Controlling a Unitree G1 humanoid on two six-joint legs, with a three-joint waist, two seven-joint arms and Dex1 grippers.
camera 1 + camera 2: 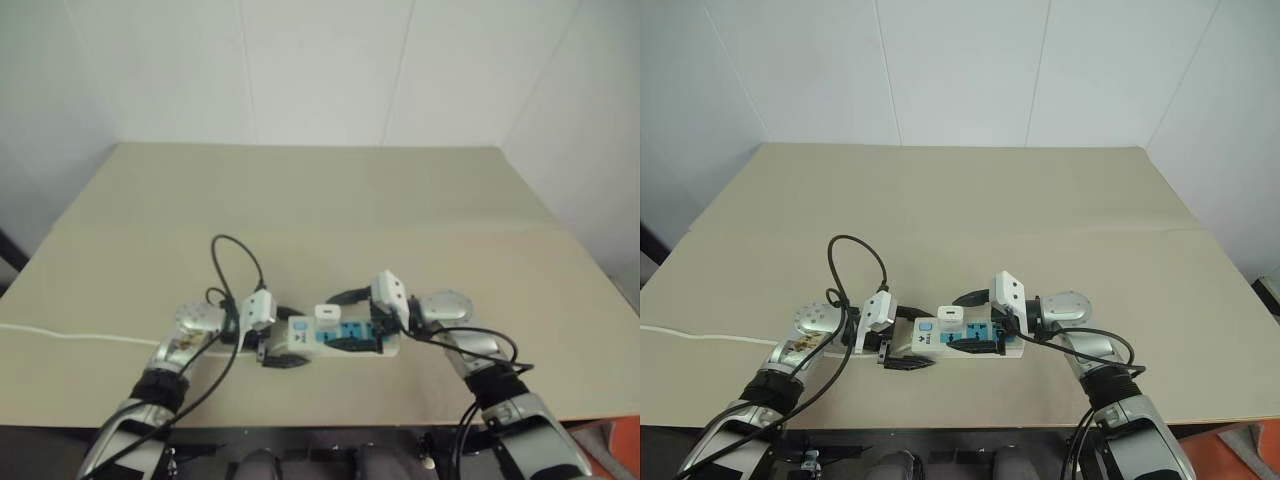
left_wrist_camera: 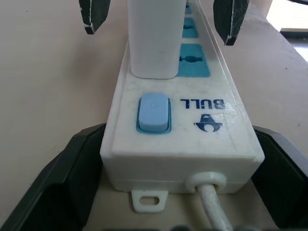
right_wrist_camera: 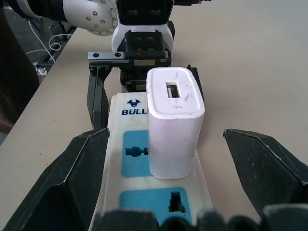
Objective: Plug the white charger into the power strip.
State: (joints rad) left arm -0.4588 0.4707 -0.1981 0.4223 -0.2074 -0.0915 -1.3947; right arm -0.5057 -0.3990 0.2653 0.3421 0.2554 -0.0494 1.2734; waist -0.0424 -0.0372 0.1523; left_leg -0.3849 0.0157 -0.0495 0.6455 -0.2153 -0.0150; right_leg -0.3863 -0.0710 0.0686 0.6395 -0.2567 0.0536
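A beige table (image 1: 940, 200) stands against plain white walls, and near its front edge the two arms meet from both sides.

The left gripper (image 1: 902, 345) has its jaws spread wide. One black finger (image 2: 53, 183) is on each long side of the power strip (image 1: 965, 340), at the end where the cord leaves. The fingers stand close beside the walls of the strip, but I cannot tell if they touch it. The right gripper (image 1: 980, 322) also has its jaws spread. Its fingers (image 3: 72, 173) stand on either side of the strip from the opposite end, and a clear gap shows between them and the white charger (image 3: 173, 122).

The charger stands upright on the strip, in the blue socket panel nearest to the blue switch (image 2: 154, 113). It sits between the two right fingers but apart from both, and nothing pinches it. Its top face has a small rectangular slot. Two more blue socket panels follow it in the row toward the right gripper.

The strip lies flat on the table between the two grippers. Its thin white cord (image 1: 700, 336) runs away over the table toward the left edge. A black cable (image 1: 855, 265) makes a loop above the left wrist.
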